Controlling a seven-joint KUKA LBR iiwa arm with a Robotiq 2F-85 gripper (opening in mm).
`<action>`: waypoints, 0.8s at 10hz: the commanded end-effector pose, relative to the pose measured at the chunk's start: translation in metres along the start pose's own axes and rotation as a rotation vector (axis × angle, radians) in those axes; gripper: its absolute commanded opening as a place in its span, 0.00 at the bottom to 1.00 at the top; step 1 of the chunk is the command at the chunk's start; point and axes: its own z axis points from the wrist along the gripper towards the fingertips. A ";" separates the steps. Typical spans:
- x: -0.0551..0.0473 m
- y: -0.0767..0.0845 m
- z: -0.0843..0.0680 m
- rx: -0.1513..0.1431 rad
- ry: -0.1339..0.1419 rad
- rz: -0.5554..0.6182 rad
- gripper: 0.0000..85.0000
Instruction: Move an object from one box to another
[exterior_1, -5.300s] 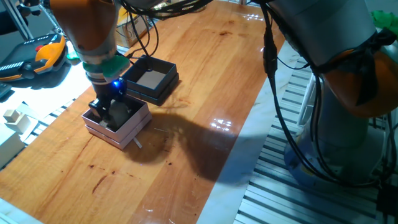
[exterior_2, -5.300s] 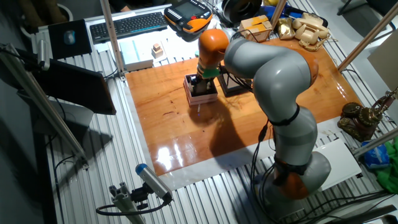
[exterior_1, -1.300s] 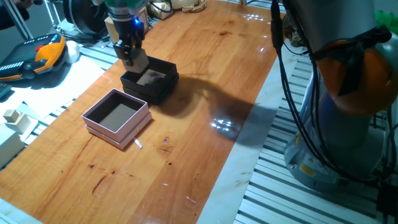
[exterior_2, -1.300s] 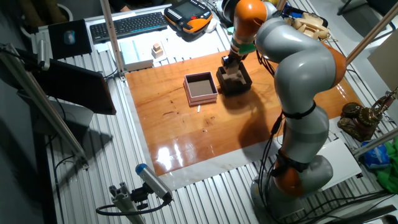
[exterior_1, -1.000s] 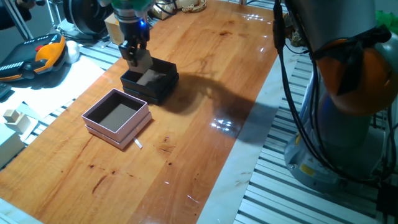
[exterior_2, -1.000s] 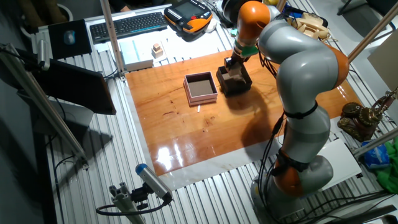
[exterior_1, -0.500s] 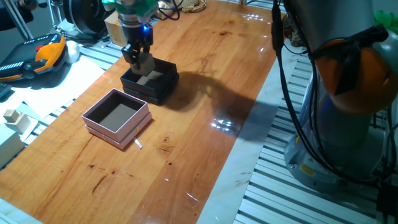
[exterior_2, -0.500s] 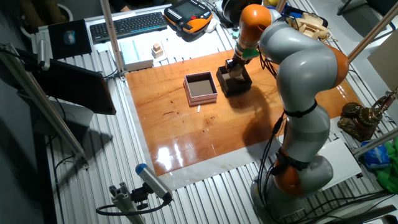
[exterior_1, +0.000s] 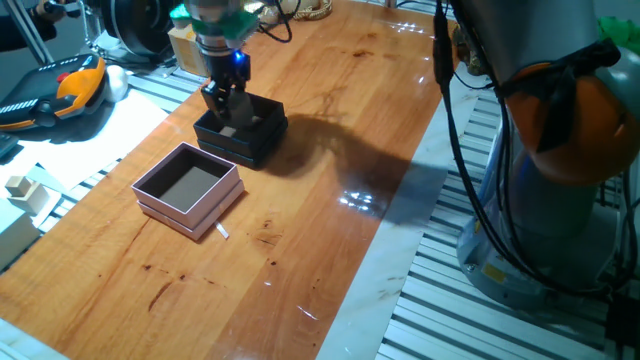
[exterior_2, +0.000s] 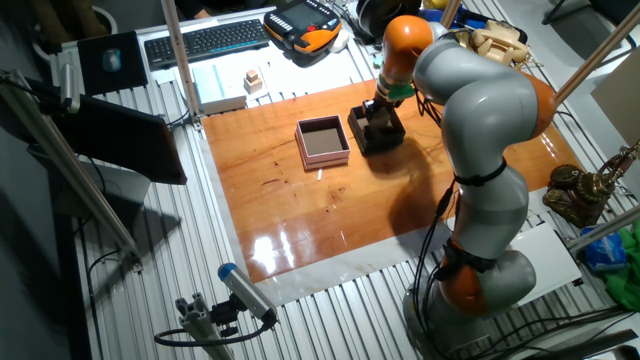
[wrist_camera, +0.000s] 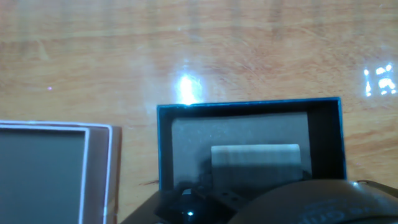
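Note:
My gripper (exterior_1: 225, 108) reaches down over the black box (exterior_1: 257, 149) at the far left of the wooden table, and its fingertips are still above the walls. It is shut on the object (wrist_camera: 255, 155), a small pale cube that the hand view shows low over the box's grey-tan floor. In the fixed views the cube shows below the fingers. The pink box (exterior_1: 150, 200) stands just in front of the black one, with its dark floor bare. From the other side, the gripper (exterior_2: 378, 112) sits over the black box (exterior_2: 383, 143), with the pink box (exterior_2: 322, 159) to its left.
A small white scrap (exterior_1: 221, 231) lies beside the pink box. Off the table's left edge are pale blocks (exterior_1: 22, 188), an orange handheld controller (exterior_1: 72, 88) and a cardboard carton (exterior_1: 181, 42). The arm's base and cables (exterior_1: 545, 150) fill the right side.
The gripper lifted the cube out of the pink box and carried it to the black box. Over the last second it has sunk lower towards that box.

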 end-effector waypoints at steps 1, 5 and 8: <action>0.003 0.000 0.005 0.002 0.002 0.001 0.00; 0.011 -0.001 0.015 0.010 0.014 0.012 0.00; 0.014 -0.004 0.029 0.009 0.008 0.013 0.00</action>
